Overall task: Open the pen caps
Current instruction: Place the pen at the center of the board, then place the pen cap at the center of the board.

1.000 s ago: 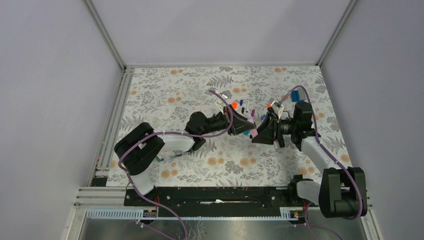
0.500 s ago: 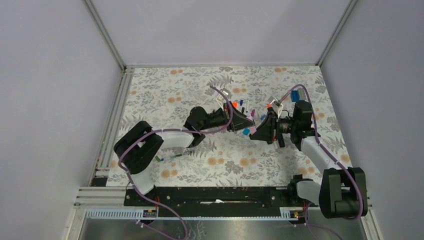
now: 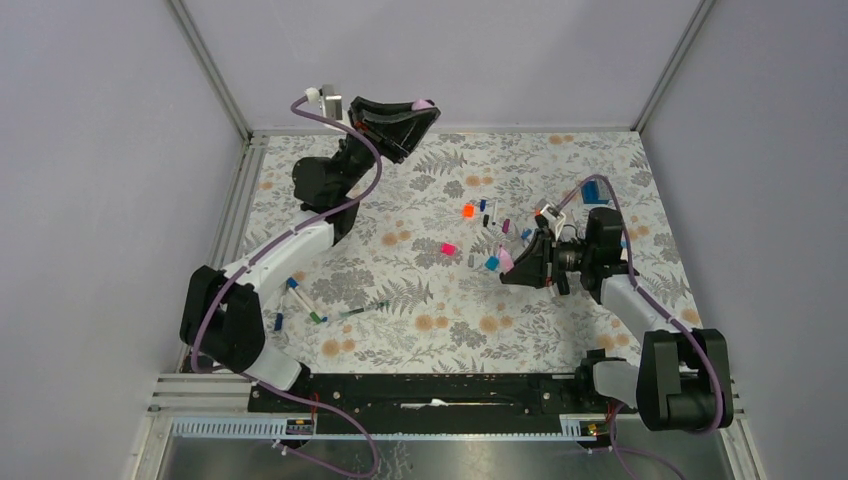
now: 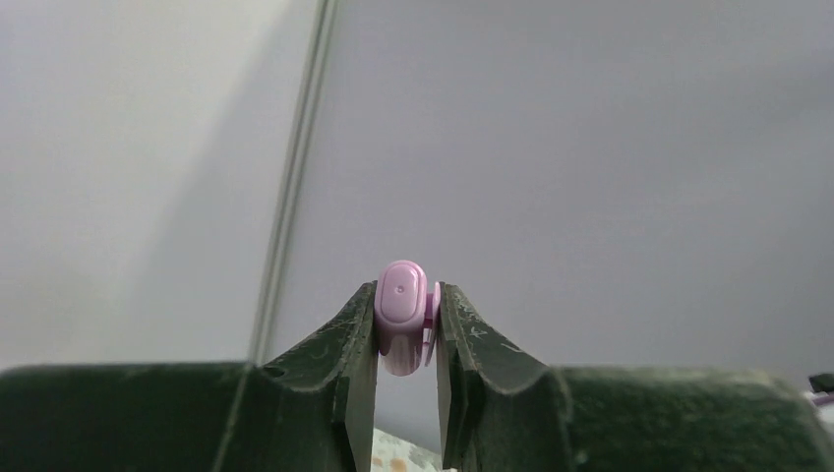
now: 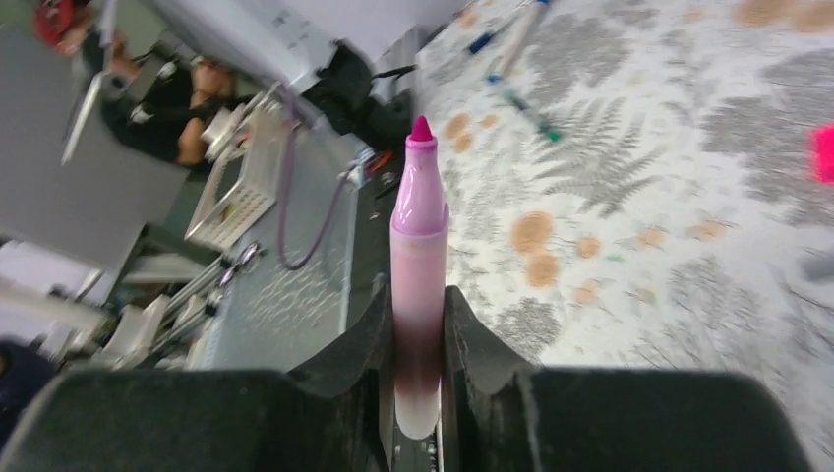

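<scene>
Now my left hand pinches the lilac cap high up, well apart to the far left of the pen, whose barrel my right hand clamps low over the counter, bare tip pointing to the back.

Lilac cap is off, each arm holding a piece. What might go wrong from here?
The left gripper pinches the lilac cap at the very end of its jaws, high above the floral mat; a slip might bounce it away. The marker in the right gripper has its pink tip bare; set down carelessly, it may stain the mat.
</scene>
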`<state>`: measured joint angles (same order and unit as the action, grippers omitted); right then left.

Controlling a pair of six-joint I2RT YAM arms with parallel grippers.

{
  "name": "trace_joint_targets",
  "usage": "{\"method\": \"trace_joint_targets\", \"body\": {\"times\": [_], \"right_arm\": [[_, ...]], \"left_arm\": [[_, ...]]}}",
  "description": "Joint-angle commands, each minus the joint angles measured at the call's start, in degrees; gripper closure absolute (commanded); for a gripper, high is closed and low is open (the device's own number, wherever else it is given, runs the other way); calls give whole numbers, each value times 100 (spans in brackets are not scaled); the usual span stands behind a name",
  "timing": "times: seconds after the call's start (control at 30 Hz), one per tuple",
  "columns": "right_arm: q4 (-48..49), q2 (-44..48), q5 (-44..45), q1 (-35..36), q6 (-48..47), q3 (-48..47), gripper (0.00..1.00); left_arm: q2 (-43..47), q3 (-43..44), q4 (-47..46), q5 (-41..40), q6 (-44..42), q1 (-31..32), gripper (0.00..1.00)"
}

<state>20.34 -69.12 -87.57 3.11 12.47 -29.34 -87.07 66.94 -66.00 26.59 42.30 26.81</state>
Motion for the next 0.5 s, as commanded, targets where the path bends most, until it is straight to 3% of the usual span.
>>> {"method": "trace_joint_targets", "body": {"times": [0.0,0.13,0.3,0.47], "right_arm": [[-1003,262,676,-750,-845,-250,100],[-3624,423,2549,-1617,-3163,-974,100],[-4020,392,3950,-2421,-3742,-1082,99],[-4254,211,4949,-2699,-4058,-1080,98]], "left_arm": [[145,-449,325,400,268,53,100],[458,-1330,909,578,578,96,100],[533,-2046,1733,379,258,623,100],[76,-1879,2605,-47,-311,1365,100]]}}
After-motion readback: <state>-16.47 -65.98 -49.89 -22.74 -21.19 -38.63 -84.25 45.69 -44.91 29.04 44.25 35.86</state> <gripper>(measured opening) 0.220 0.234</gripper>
